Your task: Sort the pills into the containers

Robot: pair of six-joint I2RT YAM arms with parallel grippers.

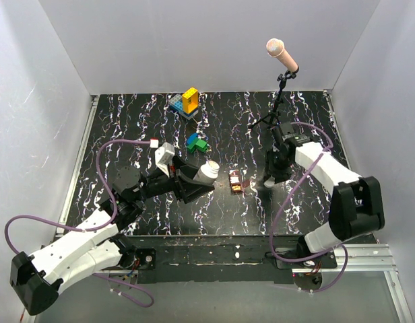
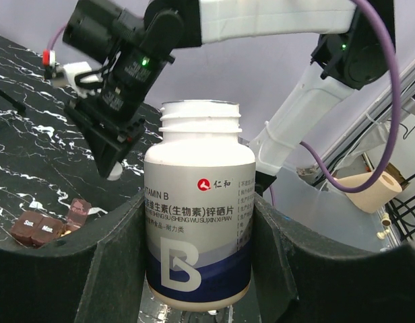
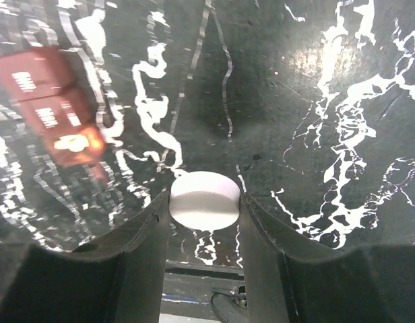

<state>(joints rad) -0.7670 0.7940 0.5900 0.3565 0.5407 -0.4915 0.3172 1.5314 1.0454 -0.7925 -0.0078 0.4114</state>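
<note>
The left arm and right arm showed white shells and black joints. Purple cables ran along both. The end effector fingers were matte black.

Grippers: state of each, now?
Left gripper: shut on the open vitamin bottle.
Right gripper: shut on the white cap.

Top view: lighting is even and diffuse, from overhead. The white walls are bright but not blown out. The black marbled bench carries a mild sheen and no hard glare. Soft shadow gathers along its near edge; the far edge is brighter.

Left wrist view: the bottle is sharp and its label legible. The background is slightly soft.

Right wrist view: the pill box is blurred, with one glowing hotspot. The white cap is overexposed and without surface detail. The bench veins smear outward.
</note>
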